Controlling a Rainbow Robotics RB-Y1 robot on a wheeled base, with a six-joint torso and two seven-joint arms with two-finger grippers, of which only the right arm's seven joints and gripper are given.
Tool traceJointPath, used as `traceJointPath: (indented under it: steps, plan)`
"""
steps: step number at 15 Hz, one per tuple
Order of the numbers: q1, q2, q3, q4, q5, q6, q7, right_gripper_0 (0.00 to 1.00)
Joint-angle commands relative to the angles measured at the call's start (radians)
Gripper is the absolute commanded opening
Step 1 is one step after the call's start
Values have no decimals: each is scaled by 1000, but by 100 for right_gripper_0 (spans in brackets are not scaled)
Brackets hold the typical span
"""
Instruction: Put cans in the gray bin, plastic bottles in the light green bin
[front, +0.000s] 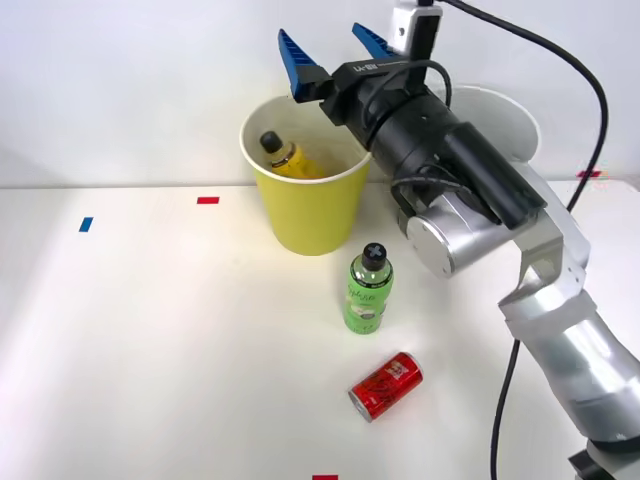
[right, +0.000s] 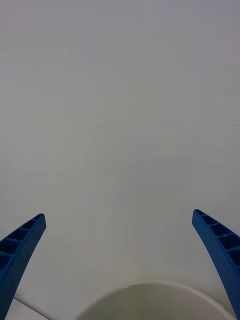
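The yellow-orange bottle (front: 284, 157) sits inside the light green bin (front: 308, 215). It leans, with its black cap up and toward the bin's left wall and its long body slanting down to the right. It is just below the right gripper (front: 335, 48).

The right gripper hangs over the back rim of that bin. Its two blue ribbed fingers (front: 298, 63) are spread wide apart, and nothing is between them. In the wrist view the fingers (right: 20, 250) also stand far apart, facing a plain white wall, with a curved white rim (right: 150, 295) low between them.

The green bottle (front: 367, 291) stands straight up on the white table (front: 150, 350), cap on top. It is in front of the light green bin, nearer the robot than the gripper.

The red can (front: 386, 385) lies on its side on the table, still nearer the robot. Its long way runs slanted, with one silver end toward the robot's left and the other end toward the right and away.

The gray bin (front: 505, 115) stands behind the arm, to the gripper's right. Mostly its white rim shows.
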Motion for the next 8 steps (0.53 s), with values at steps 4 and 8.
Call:
traceJointPath:
  steps: [4, 8]
  plan:
    - [324, -99, -81, -209, 8, -138, -26, 100]
    - [531, -117, -136, -241, -1, -271, -33, 100]
